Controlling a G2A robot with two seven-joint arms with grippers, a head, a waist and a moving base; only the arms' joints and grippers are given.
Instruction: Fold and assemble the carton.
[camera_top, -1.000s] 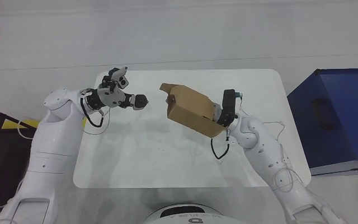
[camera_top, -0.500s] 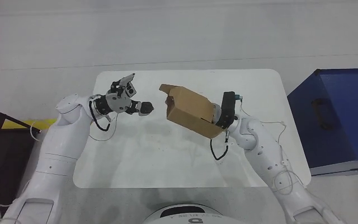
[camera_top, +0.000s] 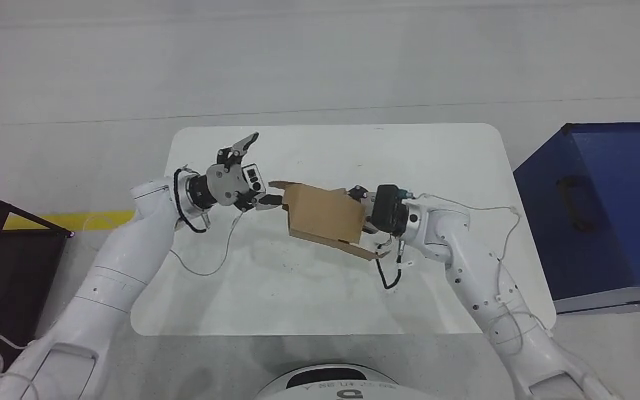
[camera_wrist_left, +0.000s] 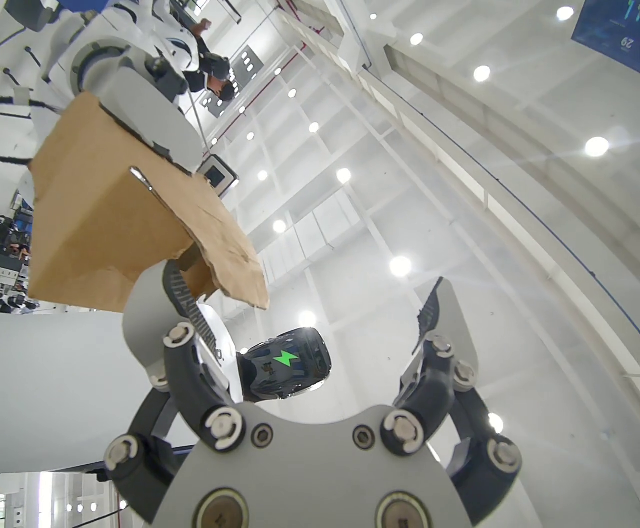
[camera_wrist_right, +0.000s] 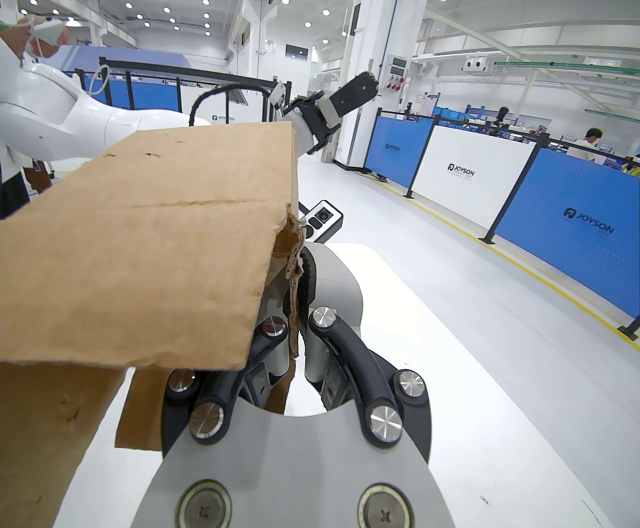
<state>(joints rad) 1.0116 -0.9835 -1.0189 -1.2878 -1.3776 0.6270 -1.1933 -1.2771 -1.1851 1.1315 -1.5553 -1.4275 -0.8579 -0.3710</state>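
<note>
here, a brown corrugated cardboard carton (camera_top: 322, 213) is held in the air above the middle of a white, round-cornered table (camera_top: 450, 160), tilted and touched by nothing but the robot. the right gripper (camera_wrist_right: 295, 310) is clamped on the carton's wall at the end nearest that arm, its jaws closed with the board pinched between them. the left gripper (camera_wrist_left: 305, 295) is set at the opposite end, jaws spread wide and nothing held. one ribbed finger (camera_wrist_left: 185, 300) is tucked beneath a loose end flap (camera_wrist_left: 225, 250), touching it or just beside it — contact cannot be confirmed.

several risks can be judged from this. a frayed board edge (camera_wrist_right: 295, 250) is seen right beside the right gripper, so the wall could be torn further by a hard push on the flap. since the carton is unsupported from below, any folding force must be taken by that single pinch — a slip or twist is likely if the push is made off-axis. the flap could also be bent away from its crease, or slid off the finger, if it is caught by its corner alone.
</note>
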